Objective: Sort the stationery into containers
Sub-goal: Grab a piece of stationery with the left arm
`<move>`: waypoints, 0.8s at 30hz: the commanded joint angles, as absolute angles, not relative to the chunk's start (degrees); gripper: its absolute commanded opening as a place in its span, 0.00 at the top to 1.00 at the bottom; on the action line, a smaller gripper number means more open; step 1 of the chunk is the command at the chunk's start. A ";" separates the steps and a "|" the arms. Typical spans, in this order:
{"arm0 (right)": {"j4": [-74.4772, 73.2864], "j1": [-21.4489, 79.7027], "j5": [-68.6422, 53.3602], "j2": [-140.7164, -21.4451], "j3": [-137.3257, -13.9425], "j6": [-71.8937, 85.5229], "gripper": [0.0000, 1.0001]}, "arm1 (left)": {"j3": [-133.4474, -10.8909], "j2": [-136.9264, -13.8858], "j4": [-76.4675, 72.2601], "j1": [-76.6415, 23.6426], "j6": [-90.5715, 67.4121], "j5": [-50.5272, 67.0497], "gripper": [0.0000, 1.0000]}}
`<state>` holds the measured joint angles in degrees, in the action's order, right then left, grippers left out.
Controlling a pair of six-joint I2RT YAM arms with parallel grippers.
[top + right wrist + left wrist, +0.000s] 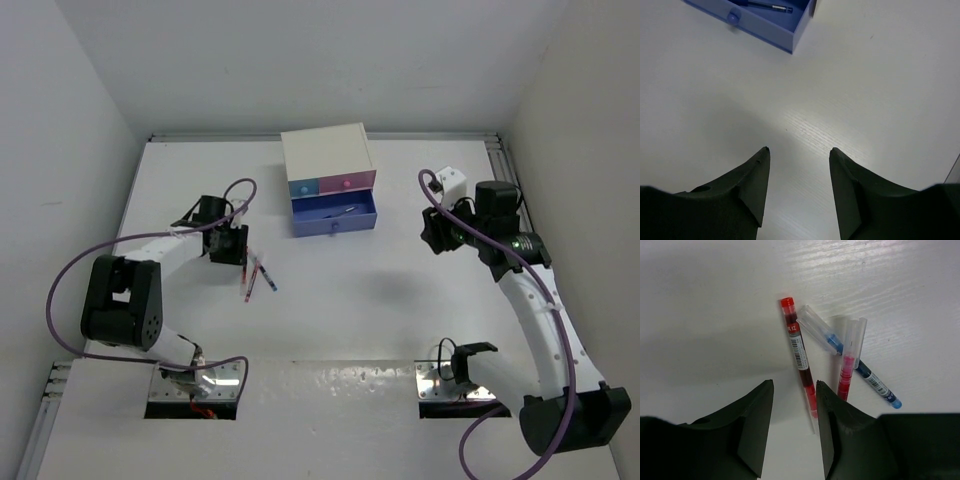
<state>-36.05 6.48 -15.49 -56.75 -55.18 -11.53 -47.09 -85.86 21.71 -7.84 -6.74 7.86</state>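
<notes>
Hovering with left fingers (757, 425) spread and empty over three loose pens on the worktop (700, 300), framing the tip of a red pen (800, 357), apparently lining up a pick, with a second red pen (846, 375) and a blue pen (867, 376) crossed just beside. Waiting with right fingers (752, 185) parted, holding nothing, near the pulled-out periwinkle drawer (765, 27), probably left open for pens, with one stored pen (767, 6) already inside.
</notes>
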 commanded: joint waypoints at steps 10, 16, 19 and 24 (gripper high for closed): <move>-35.60 5.98 -16.52 -55.37 -53.97 -11.25 0.49 | -49.74 -91.40 21.71 -10.55 -7.56 6.69 0.53; -35.16 5.89 -16.61 -55.81 -54.32 -11.43 0.48 | -51.06 -95.44 22.93 -10.02 -7.30 0.45 0.58; -34.89 5.98 -16.70 -55.81 -54.58 -11.34 0.48 | -51.85 -97.03 24.17 -7.13 -5.90 -2.72 0.69; -34.98 5.98 -17.31 -55.81 -54.75 -11.08 0.48 | -53.34 -96.51 25.31 -0.71 -1.24 -3.34 0.86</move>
